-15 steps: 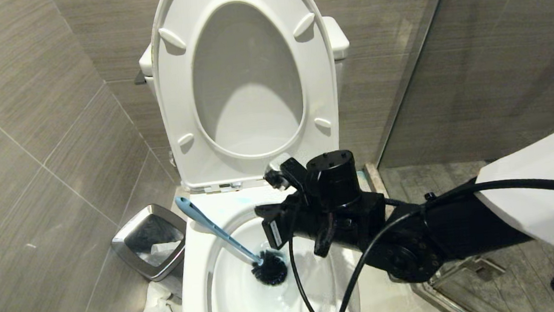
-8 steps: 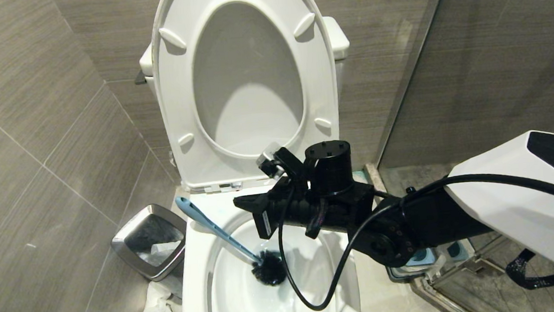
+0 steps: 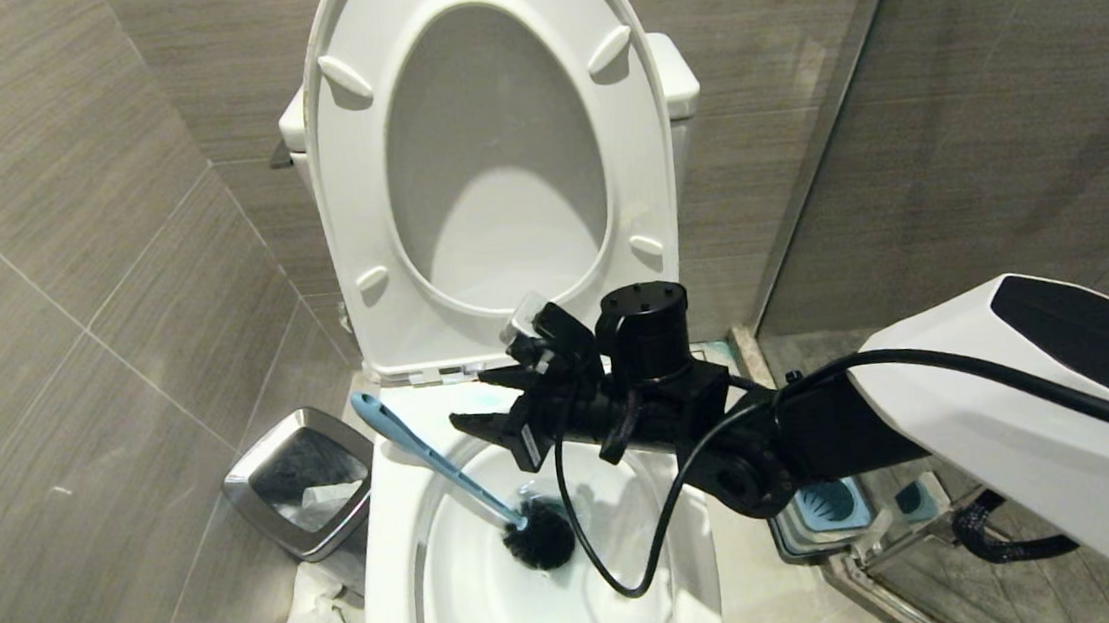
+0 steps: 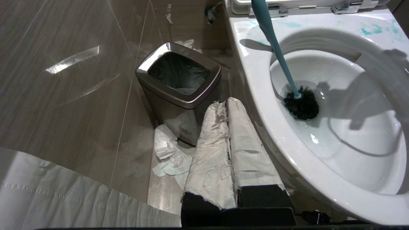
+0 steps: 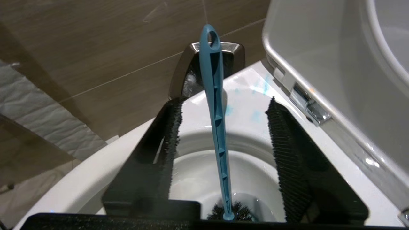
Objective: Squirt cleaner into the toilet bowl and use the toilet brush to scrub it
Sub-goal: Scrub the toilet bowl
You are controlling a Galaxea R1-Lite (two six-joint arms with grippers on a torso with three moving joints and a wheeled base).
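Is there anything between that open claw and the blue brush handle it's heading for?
Nothing visible. The right gripper is open and the toilet brush shaft shows bare between its pads, leaning on the toilet bowl rim.

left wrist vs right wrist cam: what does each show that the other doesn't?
Left wrist only: the left gripper, its paper-wrapped jaws shut together, hanging beside the toilet bowl; crumpled tissue on the floor; the whole black bristle head.

Right wrist only: the right gripper, jaws open on either side of the toilet brush shaft without touching it; the handle's hanging hole; the raised seat's hinge.

Both: the brush leaning in the bowl, blue cleaner smears on the rim, the steel bin.
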